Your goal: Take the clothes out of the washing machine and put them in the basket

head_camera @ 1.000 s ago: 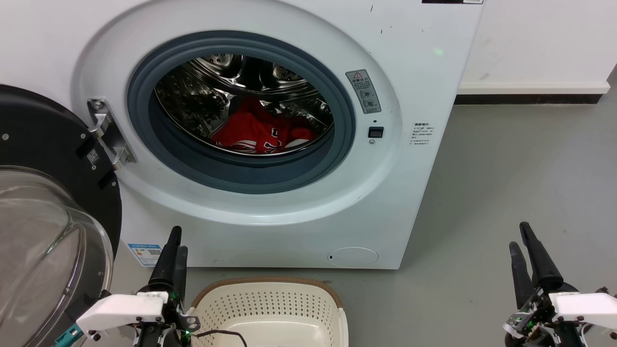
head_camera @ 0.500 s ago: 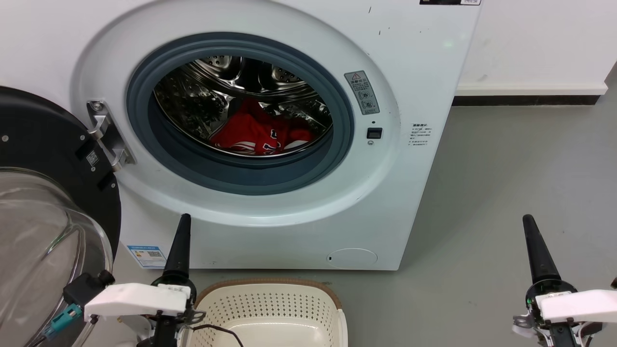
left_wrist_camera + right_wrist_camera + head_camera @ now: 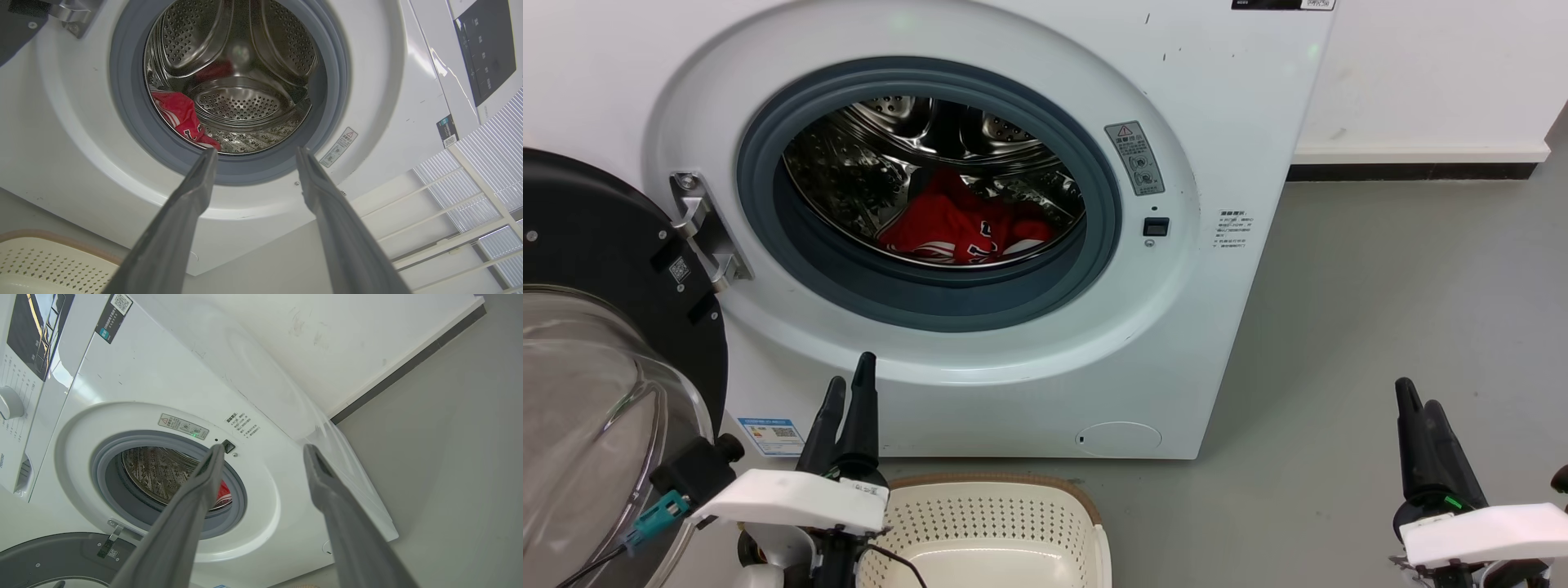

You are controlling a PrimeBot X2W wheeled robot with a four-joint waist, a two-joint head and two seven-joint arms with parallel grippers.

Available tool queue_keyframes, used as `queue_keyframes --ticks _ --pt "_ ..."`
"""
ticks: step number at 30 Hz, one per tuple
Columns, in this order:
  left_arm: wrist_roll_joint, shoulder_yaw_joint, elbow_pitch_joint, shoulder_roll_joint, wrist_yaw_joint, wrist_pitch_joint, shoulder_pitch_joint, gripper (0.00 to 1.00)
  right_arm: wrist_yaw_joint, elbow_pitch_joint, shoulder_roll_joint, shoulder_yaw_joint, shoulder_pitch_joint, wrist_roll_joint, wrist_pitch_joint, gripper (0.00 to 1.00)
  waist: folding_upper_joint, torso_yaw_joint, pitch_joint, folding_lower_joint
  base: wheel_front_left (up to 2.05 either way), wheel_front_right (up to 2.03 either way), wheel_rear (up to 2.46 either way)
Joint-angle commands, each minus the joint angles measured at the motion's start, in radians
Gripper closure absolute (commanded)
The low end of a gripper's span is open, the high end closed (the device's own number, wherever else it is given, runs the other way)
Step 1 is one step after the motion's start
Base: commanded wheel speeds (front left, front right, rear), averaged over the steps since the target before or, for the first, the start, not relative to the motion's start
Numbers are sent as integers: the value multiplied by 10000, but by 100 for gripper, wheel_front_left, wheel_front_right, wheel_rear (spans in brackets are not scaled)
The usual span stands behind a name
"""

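Head view: we see the washing machine (image 3: pixel 1225 122) with its door (image 3: pixel 596 237) swung open to the left, the clothes (image 3: pixel 947 229) low in the drum (image 3: pixel 882 163), and the basket (image 3: pixel 996 523) on the floor (image 3: pixel 1380 286) just in front, near us. The left gripper (image 3: pixel 851 371) hovers beside the basket, the right gripper (image 3: pixel 1417 394) far right. Left wrist view: we see its fingers (image 3: pixel 175 228) parted, holding nothing, aimed at the drum. Right wrist view: fingers (image 3: pixel 351 522) likewise parted, empty.

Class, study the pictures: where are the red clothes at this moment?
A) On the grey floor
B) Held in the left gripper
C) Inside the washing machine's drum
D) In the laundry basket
C: the red clothes lie in the steel drum of the washing machine, and the left gripper is open and empty.
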Motion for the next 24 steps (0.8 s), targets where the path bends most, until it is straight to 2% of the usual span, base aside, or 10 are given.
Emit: queue_keyframes --ticks 1,24 --pt "238 -55 -186 30 30 -80 -182 0 3 -180 -36 9 -25 -261 -87 0 0 -2 0 0 0 0 0" --pt "3369 -511 -270 33 258 -772 -175 0 2 -576 -36 189 226 -3853 -503 0 0 -58 5 0 0 0 0"
